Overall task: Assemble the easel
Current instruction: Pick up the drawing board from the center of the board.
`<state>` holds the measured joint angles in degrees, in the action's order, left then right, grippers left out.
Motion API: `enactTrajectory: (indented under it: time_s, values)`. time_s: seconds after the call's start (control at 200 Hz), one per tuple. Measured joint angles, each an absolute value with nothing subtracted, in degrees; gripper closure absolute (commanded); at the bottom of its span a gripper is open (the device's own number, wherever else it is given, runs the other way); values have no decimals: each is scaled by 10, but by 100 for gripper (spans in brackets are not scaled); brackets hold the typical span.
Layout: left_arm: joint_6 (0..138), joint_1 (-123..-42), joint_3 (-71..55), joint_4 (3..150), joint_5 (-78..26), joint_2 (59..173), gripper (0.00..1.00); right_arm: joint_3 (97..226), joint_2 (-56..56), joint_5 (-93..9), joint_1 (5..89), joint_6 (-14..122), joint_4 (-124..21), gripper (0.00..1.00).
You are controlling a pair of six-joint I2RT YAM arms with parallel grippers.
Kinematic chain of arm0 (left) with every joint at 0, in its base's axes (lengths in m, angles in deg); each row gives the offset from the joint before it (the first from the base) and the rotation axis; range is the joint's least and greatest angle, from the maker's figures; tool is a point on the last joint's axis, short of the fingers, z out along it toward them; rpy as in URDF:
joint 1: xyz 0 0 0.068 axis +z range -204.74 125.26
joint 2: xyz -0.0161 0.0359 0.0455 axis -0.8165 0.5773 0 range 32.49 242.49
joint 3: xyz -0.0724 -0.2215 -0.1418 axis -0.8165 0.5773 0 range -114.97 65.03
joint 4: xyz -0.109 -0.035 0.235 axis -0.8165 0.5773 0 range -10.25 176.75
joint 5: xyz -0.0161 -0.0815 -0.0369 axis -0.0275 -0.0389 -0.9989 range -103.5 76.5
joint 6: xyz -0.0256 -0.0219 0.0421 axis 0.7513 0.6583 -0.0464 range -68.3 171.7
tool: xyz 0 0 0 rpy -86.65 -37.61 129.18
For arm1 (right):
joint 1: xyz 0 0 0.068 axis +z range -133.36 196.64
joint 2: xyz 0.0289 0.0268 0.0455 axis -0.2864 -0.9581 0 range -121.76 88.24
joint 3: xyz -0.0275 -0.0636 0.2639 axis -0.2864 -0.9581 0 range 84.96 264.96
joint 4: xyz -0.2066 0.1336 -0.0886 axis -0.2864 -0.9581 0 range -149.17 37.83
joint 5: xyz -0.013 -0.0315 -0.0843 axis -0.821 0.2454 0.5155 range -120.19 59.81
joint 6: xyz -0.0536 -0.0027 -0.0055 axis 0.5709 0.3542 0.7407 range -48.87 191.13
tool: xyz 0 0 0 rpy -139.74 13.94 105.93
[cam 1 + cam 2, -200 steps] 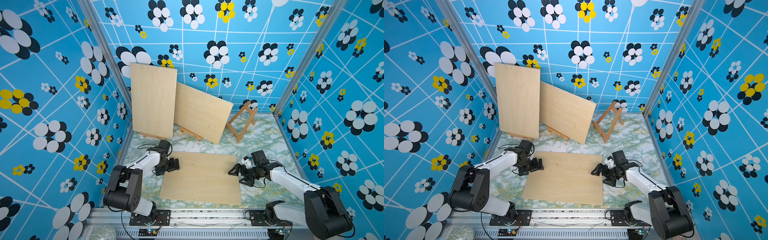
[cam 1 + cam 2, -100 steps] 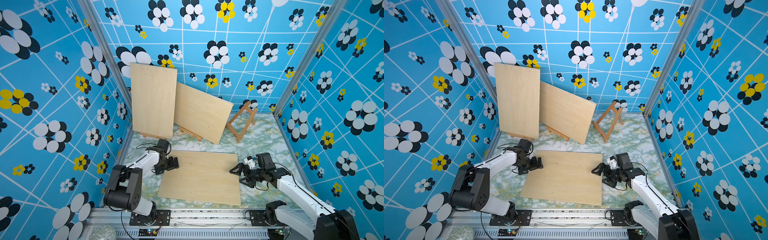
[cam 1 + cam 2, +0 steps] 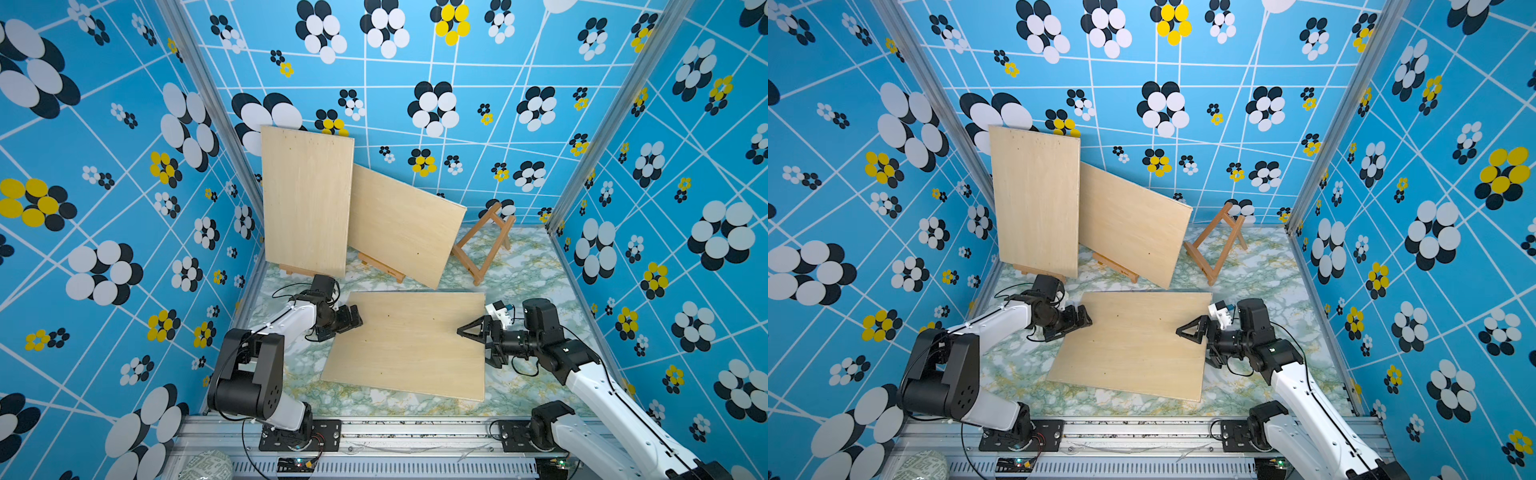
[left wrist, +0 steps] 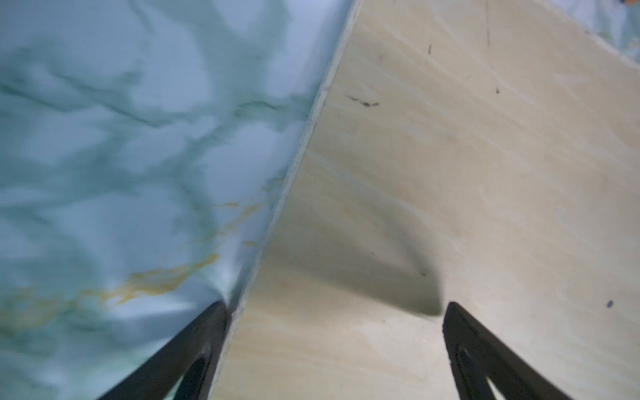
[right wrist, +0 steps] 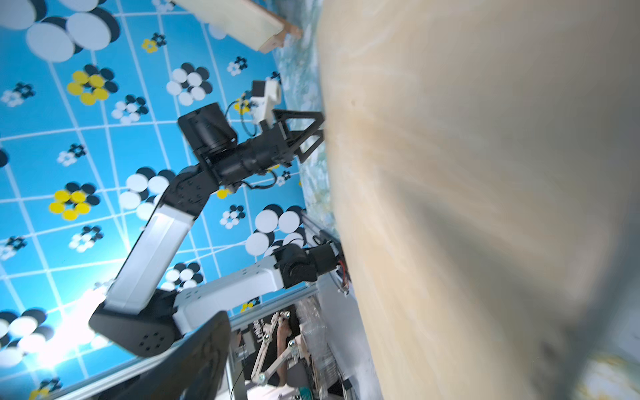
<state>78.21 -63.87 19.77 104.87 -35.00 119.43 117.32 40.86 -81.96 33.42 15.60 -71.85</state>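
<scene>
Both top views show three plywood boards, one bare easel and two arms. In a top view, the flat board (image 3: pixel 407 345) lies on the marbled worktop (image 3: pixel 528 270) between the two end effectors. The left end effector (image 3: pixel 345 326) stands wide open at the left edge of that board. The right end effector (image 3: pixel 482 343) is also spread wide at the opposite edge, one finger over the wood. Beyond both, an upright board (image 3: pixel 307 199) and a tilted board (image 3: pixel 403 224) stand on wooden ledges. The empty easel (image 3: pixel 484 245) stands past the right end effector, clear of it.

In a top view, the layout is the same: left end effector (image 3: pixel 1073 326), flat board (image 3: pixel 1133 345), right end effector (image 3: pixel 1202 343), empty easel (image 3: pixel 1219 243).

The left wrist view has the fingers (image 4: pixel 194 353) far apart. One is over the worktop (image 4: pixel 104 138) at the board's edge, the other above the flat board (image 4: pixel 450 173). Nothing is gripped.

In the right wrist view, the flat board (image 5: pixel 467 207) fills the space ahead of one dark finger (image 5: pixel 201 360). The other finger is blurred. Across the board, the left end effector (image 5: pixel 317 135) gapes at the far edge.
</scene>
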Motion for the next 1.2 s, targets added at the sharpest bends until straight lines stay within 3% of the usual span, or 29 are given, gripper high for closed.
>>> enactTrajectory:
  time_s: [0.225,0.545,0.865,0.955,1.2]
  values:
    - [783,-642,206,1038,-412,1195,1,1217,428,-848,336,134,-716,3]
    - [795,-649,216,1041,-460,1194,1,1345,411,-797,339,207,-907,8]
    - [812,-655,235,1019,-481,1183,1,1403,389,-769,339,226,-971,11]
    - [813,-661,237,1016,-483,1182,1,1426,381,-763,339,229,-985,15]
    - [827,-667,245,1005,-494,1178,1,1498,340,-734,348,275,-1060,36]
